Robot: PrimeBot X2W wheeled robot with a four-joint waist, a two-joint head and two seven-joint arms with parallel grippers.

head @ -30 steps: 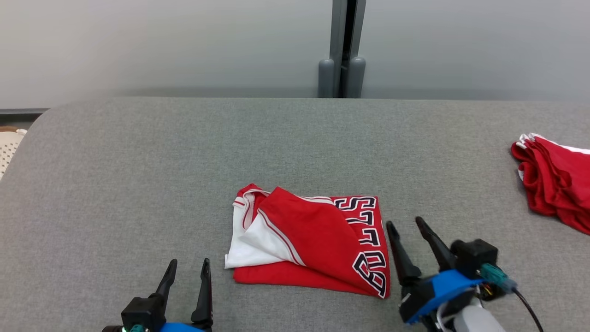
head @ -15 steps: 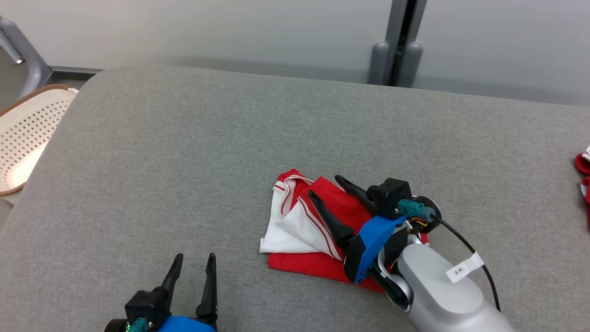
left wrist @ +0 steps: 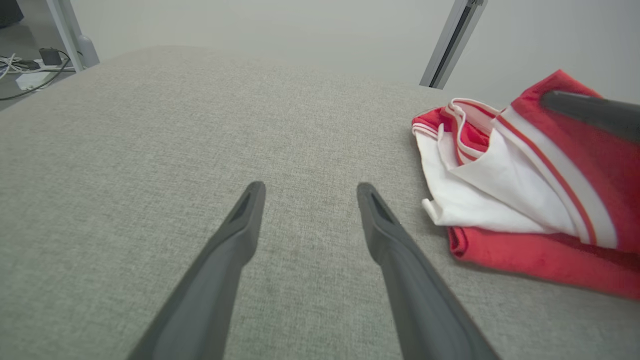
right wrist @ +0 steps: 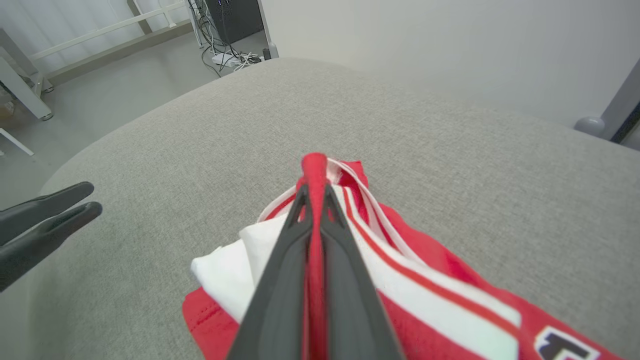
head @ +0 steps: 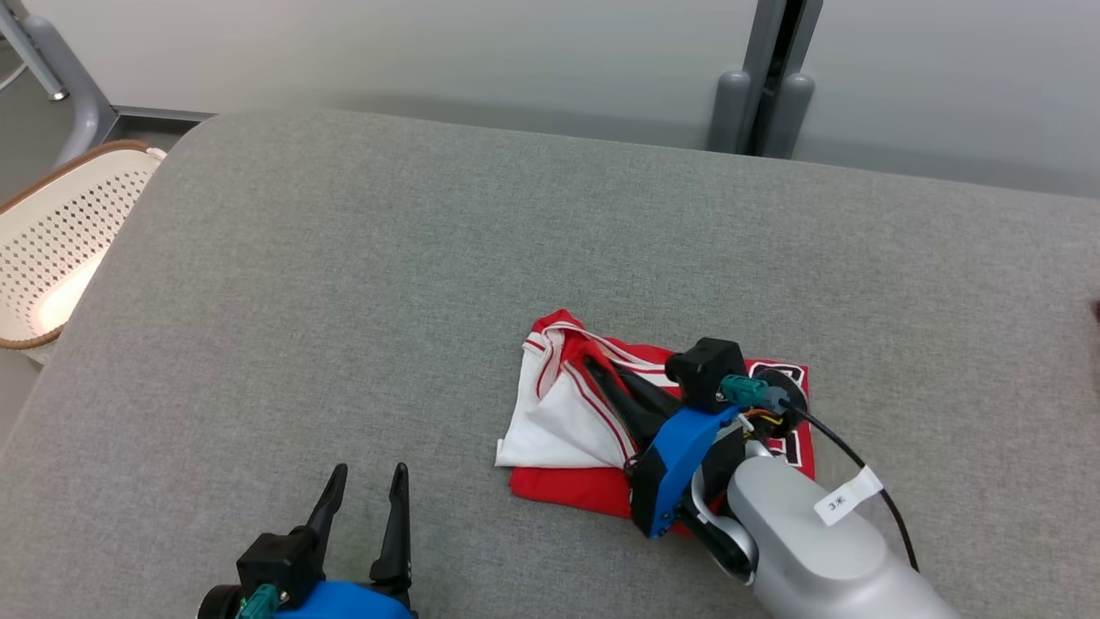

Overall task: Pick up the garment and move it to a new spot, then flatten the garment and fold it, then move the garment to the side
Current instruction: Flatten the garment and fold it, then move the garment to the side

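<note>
1. Right gripper (head: pixel 595 364) reaches in from the lower right with its forearm slanted, clenched on a red fold of the garment (head: pixel 550 425).
2. Left gripper (head: pixel 369 471) points forward, released, apart from the garment.
3. One garment lies mid-worktop (head: pixel 344 258); one basket (head: pixel 60 223) sits off the left edge.

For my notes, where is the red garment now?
In the head view the red garment lies right of centre on the grey surface, one fold pinched in the right gripper.

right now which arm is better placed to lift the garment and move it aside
Right. The right end effector is shut on a red fold of the garment; the left end effector hangs open over the grey surface beside it.
</note>
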